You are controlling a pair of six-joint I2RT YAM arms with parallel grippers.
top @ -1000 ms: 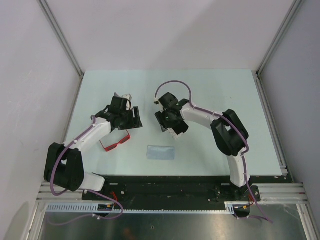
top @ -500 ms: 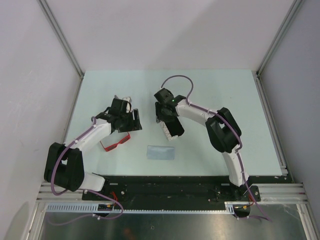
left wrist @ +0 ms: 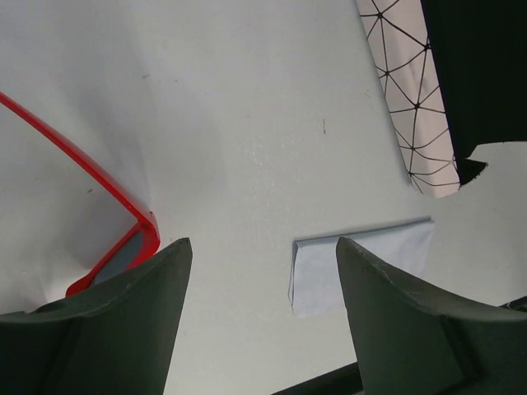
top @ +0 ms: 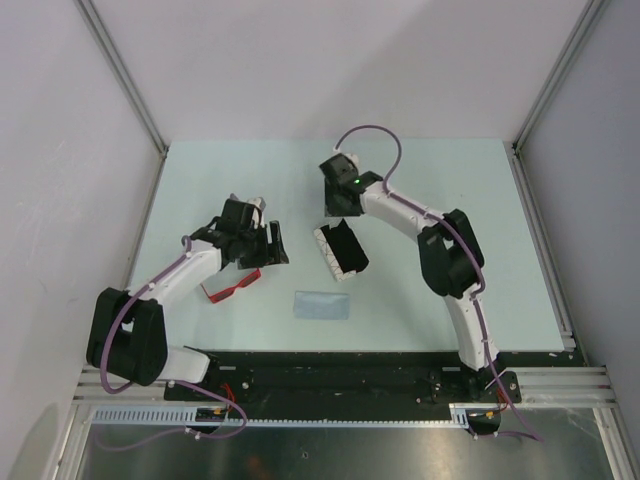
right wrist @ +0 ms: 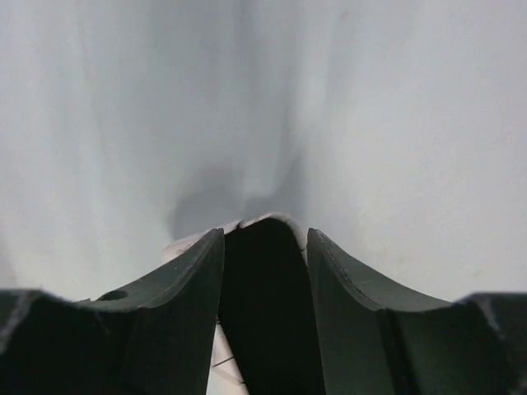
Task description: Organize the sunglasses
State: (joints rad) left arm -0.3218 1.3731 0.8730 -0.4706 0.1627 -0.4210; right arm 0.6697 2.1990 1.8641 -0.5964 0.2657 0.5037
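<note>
The red sunglasses [top: 232, 288] lie on the table at the left, and their frame corner [left wrist: 144, 224] shows beside my left finger. My left gripper [top: 268, 250] [left wrist: 263, 243] hovers open just right of them, nothing between its fingers. The white patterned case [top: 327, 252] [left wrist: 405, 107] lies open in the middle, its black inside facing up. My right gripper [top: 338, 212] [right wrist: 263, 234] is at the case's far end. The black-lined lid [right wrist: 262, 296] lies beyond the empty gap between its fingers, touching neither.
A folded light-blue cloth [top: 322, 305] [left wrist: 317, 270] lies flat near the front edge, below the case. The aluminium frame posts and white walls close in the table at the back and sides. The arm bases sit along the black rail in front.
My right gripper has drawn back toward the far side, and the case now lies open with its black lining showing. My left gripper has edged slightly right and opened a little.
</note>
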